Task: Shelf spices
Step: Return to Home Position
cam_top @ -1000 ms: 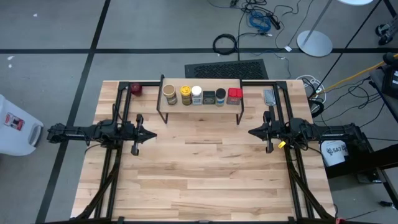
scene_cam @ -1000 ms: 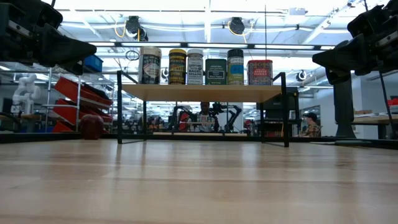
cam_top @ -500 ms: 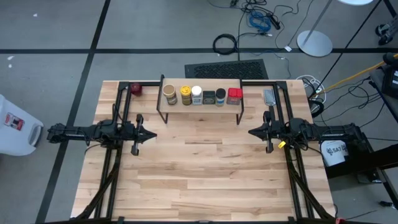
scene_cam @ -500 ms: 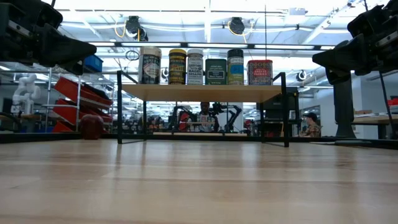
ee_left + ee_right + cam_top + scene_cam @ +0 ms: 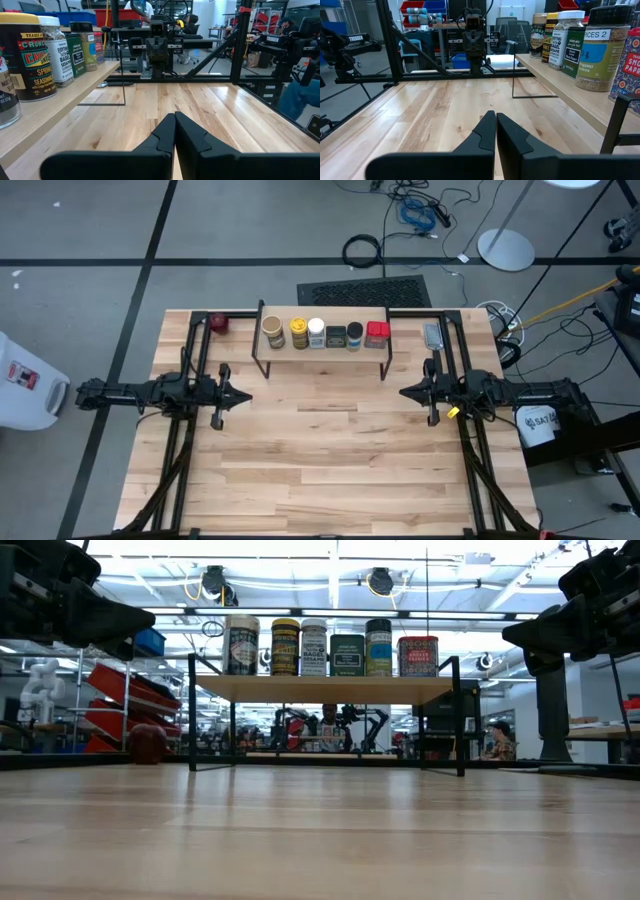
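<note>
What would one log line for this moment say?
spices: six in row on shelf | left gripper: shut, empty, table's left | right gripper: shut, empty, table's right

robotics lab: more robot arms (image 5: 375, 725), red bins (image 5: 125, 690), floor cables (image 5: 362, 250)

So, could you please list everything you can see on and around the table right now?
spices: six, in one row on the shelf: tan-topped jar, yellow-topped jar, white-capped jar, dark tin, dark jar, red square tin
shelf: one, light wood top, black legs, back centre of the table
round object: one, dark red, on the table left of the shelf
grey object: one, right of the shelf, too small to identify
table: one, light wood
floor mat: one, black, behind the table
left gripper: one, dark, shut, empty, left side
right gripper: one, dark, shut, empty, right side
</note>
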